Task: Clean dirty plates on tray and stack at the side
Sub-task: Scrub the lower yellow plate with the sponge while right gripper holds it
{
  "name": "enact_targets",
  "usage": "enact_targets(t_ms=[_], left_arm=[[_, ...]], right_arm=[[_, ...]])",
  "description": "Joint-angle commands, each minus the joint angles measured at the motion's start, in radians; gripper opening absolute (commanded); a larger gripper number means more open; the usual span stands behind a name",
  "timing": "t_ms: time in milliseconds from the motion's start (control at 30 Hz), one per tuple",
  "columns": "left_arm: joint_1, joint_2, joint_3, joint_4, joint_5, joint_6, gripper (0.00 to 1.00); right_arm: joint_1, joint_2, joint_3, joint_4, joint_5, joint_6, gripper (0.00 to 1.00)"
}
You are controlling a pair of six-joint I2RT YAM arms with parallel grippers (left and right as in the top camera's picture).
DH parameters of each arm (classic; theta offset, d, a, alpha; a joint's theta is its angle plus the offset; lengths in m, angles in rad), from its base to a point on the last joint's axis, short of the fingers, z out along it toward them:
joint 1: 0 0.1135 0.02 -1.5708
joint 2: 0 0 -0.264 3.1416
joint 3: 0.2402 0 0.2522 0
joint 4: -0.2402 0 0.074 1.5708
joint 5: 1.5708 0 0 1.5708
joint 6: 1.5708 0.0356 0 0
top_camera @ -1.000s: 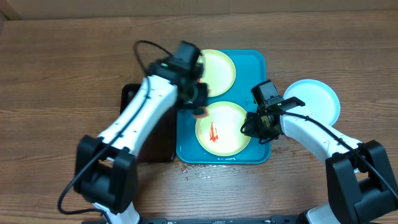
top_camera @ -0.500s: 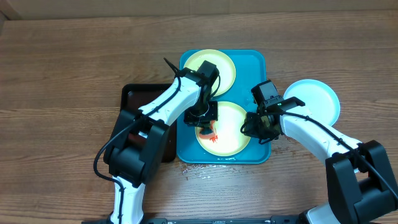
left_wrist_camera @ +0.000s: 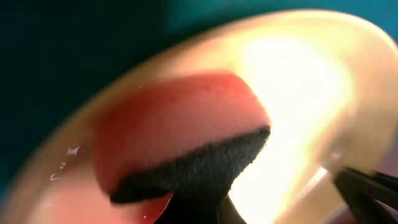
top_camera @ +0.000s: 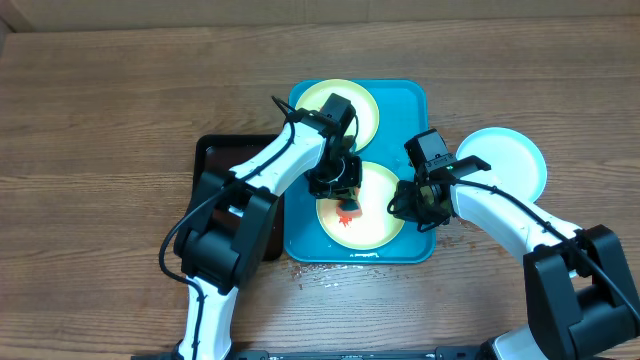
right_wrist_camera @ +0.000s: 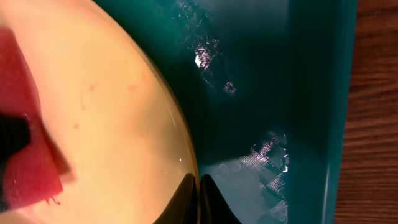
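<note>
Specks (top_camera: pixel 325 270): pale flecks on the wooden table (top_camera: pixel 100 100), just off the tray's 6 o'clock edge.
Tray (top_camera: pixel 412 110): turquoise, rounded corners, raised rim; two plates lie in it, and the right wrist view shows wet glints on its floor.
Near plate (top_camera: pixel 375 222): yellow-green rim, in the tray's 6 o'clock half, flat on the tray floor.
Right gripper (top_camera: pixel 412 205): at the near plate's 3 o'clock rim; in the right wrist view the fingertips are drawn together, pinching that rim.
Sponge (left_wrist_camera: pixel 180 143): red-pink with a black fibrous layer, pressed on the near plate's face toward its 10 o'clock side.
Smear: a small red trace shows on the plate just beside the sponge; the rest is hidden under the sponge and gripper.
Left gripper (top_camera: pixel 342 192): over the near plate, clamped on the sponge from above; the left wrist view is heavily blurred.
Blue plate (top_camera: pixel 515 165): light-blue rim, off the tray on the table at its 3 o'clock side, near the tray edge; no smear visible.
Black tray (top_camera: pixel 207 152): at the turquoise tray's 9 o'clock side, mostly hidden under the left arm.
Far plate (top_camera: pixel 362 115): yellow-green rim, in the tray's 12 o'clock half, its 9 o'clock side covered by the left arm; visible part looks clean.
</note>
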Motion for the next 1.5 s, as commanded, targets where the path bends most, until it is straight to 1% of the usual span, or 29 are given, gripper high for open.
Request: enact_targets(t_ms=[0,167,267,333,433,500,633,733,900,1000,1133,1300,1333,1400,1467], left_arm=[[-0.027,0.065,0.005,-0.001,0.185,0.039,0.04],[-0.042,0.064,0.022,-0.056,0.156,0.066,0.04],[-0.05,0.064,0.039,-0.116,0.105,0.085,0.04],[-0.049,0.064,0.051,-0.161,0.042,0.084,0.04],[-0.041,0.064,0.087,-0.245,-0.117,0.08,0.04],[-0.036,0.064,0.116,-0.289,-0.259,0.062,0.04],[-0.036,0.064,0.134,-0.318,-0.547,0.043,0.04],[-0.036,0.064,0.134,-0.3,-0.646,0.038,0.04],[-0.034,0.064,0.139,-0.208,-0.639,0.053,0.04],[-0.034,0.064,0.139,-0.175,-0.561,0.091,0.04],[-0.052,0.064,0.139,-0.179,-0.501,0.139,0.04],[-0.108,0.064,0.139,-0.18,-0.452,0.314,0.04],[-0.115,0.064,0.139,-0.187,-0.431,0.335,0.04],[-0.121,0.064,0.141,-0.216,-0.369,0.354,0.04],[-0.118,0.064,0.142,-0.231,-0.32,0.341,0.04]], right_arm=[[0.005,0.007,-0.003,0.009,-0.009,0.001,0.04],[0.005,0.007,-0.003,0.01,-0.009,0.001,0.04],[0.005,0.007,-0.003,0.01,-0.009,0.001,0.04],[0.005,0.007,-0.003,0.009,-0.009,0.0,0.04],[0.005,0.007,-0.003,0.01,-0.009,0.0,0.04],[0.005,0.007,-0.003,0.01,-0.009,0.0,0.04],[0.005,0.007,-0.003,0.01,-0.009,0.001,0.04],[0.005,0.007,-0.003,0.01,-0.009,0.0,0.04],[0.005,0.007,-0.003,0.016,-0.009,0.001,0.04],[0.004,0.007,-0.003,0.019,-0.009,0.001,0.04],[0.004,0.007,-0.003,0.02,-0.009,0.001,0.04],[0.004,0.007,-0.003,0.02,-0.009,0.001,0.04],[0.005,0.007,-0.003,0.019,-0.009,0.001,0.04],[0.005,0.007,-0.003,0.016,-0.009,0.001,0.04],[0.005,0.007,-0.003,0.016,-0.009,0.001,0.04]])
